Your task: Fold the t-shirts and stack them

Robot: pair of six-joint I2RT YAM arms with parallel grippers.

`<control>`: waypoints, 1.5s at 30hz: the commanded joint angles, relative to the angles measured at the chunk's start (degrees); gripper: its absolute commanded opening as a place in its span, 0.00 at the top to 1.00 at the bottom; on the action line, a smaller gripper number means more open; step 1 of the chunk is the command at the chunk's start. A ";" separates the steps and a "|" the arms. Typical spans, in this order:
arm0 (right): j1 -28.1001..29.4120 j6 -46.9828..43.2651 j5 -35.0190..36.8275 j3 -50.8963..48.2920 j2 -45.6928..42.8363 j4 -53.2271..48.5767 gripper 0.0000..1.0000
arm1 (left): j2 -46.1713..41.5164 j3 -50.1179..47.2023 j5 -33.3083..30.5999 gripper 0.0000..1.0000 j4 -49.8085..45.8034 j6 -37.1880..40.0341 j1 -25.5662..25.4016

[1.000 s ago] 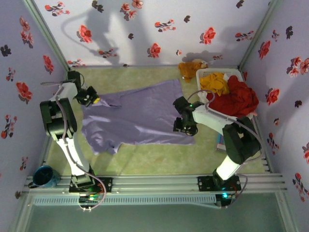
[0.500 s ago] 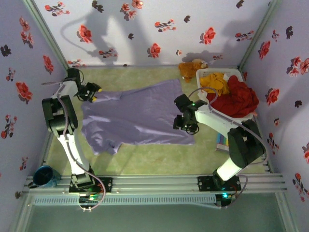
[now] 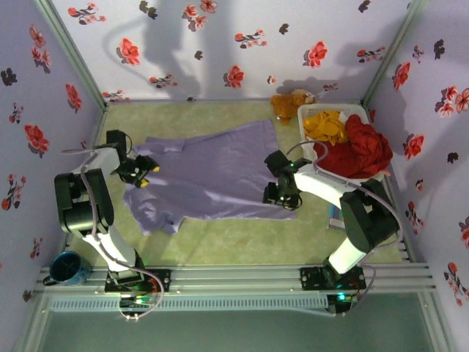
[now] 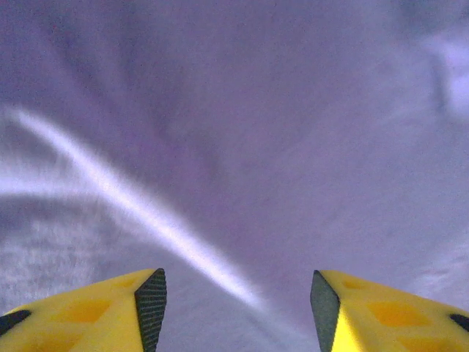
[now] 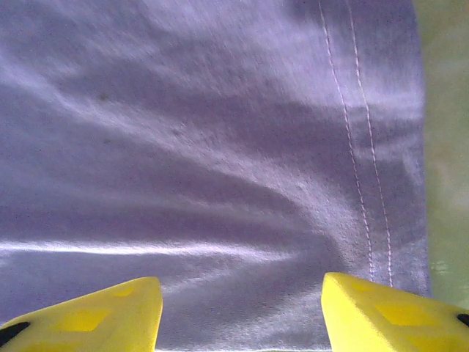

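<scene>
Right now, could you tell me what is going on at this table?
Two robot arms are working on a lavender t-shirt spread flat on the table. The right gripper is open above the stitched hem, the left gripper open above the opposite end; neither holds cloth. A red tee and an orange-yellow tee wait in the white basket.

- The lavender t-shirt (image 3: 212,172) lies flat; the bare table (image 3: 234,242) along its near edge is open.
- Just right of it, the white basket (image 3: 304,111), heaped with clothes, blocks passage.
- A brown plush toy (image 3: 288,103) sits off its far-right corner.
- The left gripper (image 3: 143,174) and right gripper (image 3: 282,194) hang over its left and right edges.
- A blue mug (image 3: 67,268) stands well off its near-left corner.
</scene>
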 commanded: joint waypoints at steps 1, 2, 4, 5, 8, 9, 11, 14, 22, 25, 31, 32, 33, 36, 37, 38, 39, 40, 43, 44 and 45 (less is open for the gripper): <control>0.46 1.71 -0.19 -1.57 -1.02 -0.71 0.39 | -3.58 -1.63 -1.03 0.42 -1.80 0.84 -1.66; 0.60 2.32 0.44 -2.01 -2.24 -1.09 0.39 | -5.64 -2.08 -2.55 0.42 -4.07 1.48 -1.90; 0.98 3.49 2.30 -2.56 -5.33 -2.64 0.39 | -9.56 -3.17 -4.61 0.41 -7.94 2.71 -2.03; 0.97 4.11 3.30 -2.93 -6.96 -3.75 0.39 | -11.57 -3.78 -5.35 0.42 -10.14 3.37 -2.04; 1.02 5.77 5.35 -4.75 -11.01 -6.97 0.40 | -17.57 -6.73 -8.32 0.42 -15.72 4.41 -2.04; 0.95 6.15 5.85 -5.61 -12.13 -7.44 0.41 | -19.74 -8.52 -7.96 0.42 -15.75 3.58 -2.06; 0.31 7.06 5.97 -8.60 -13.94 -6.82 0.47 | -24.19 -12.84 -6.50 0.42 -15.83 1.03 -2.44; -1.20 7.62 5.65 -12.34 -15.24 -4.80 0.51 | -28.02 -16.24 -6.39 0.42 -16.79 -0.74 -3.01; -4.21 5.47 5.90 -16.28 -16.92 -0.76 0.55 | -34.49 -20.28 -7.61 0.44 -20.44 -6.39 -2.90; -5.19 4.43 5.11 -16.27 -16.16 0.16 0.57 | -34.08 -20.24 -7.85 0.44 -20.63 -7.04 -2.29; -5.83 3.84 3.67 -16.99 -14.36 2.90 0.62 | -33.23 -20.65 -6.52 0.43 -20.27 -6.54 0.77; -5.90 3.84 3.45 -17.24 -14.07 3.51 0.64 | -33.32 -20.95 -6.03 0.43 -20.44 -6.23 1.63; -6.00 3.72 3.28 -17.53 -13.77 4.04 0.66 | -33.37 -21.24 -5.78 0.43 -20.54 -5.96 2.41; -6.02 2.90 2.68 -17.72 -13.06 5.70 0.73 | -33.37 -22.09 -5.36 0.43 -20.55 -5.23 4.63; -6.02 2.86 1.95 -17.78 -12.82 6.18 0.77 | -33.63 -22.30 -5.57 0.43 -20.79 -5.20 5.93; -6.01 2.88 1.77 -17.81 -12.54 6.28 0.79 | -34.11 -22.68 -5.57 0.43 -20.61 -5.20 7.39; -6.01 2.80 1.69 -17.88 -12.36 6.20 0.84 | -34.96 -23.12 -5.46 0.43 -20.15 -5.20 9.02; -5.99 2.68 2.01 -17.97 -12.22 5.79 0.88 | -35.51 -23.14 -5.45 0.44 -20.02 -4.99 10.07; -5.99 2.13 3.49 -17.89 -13.78 3.19 0.98 | -34.52 -22.46 -6.01 0.46 -21.42 -3.15 11.03; -6.00 2.09 3.74 -17.93 -14.71 2.58 1.00 | -33.75 -22.48 -5.98 0.49 -21.78 -2.62 11.03; -6.01 2.00 3.87 -18.04 -15.78 1.93 1.00 | -32.99 -22.42 -5.40 0.51 -21.70 -2.42 11.06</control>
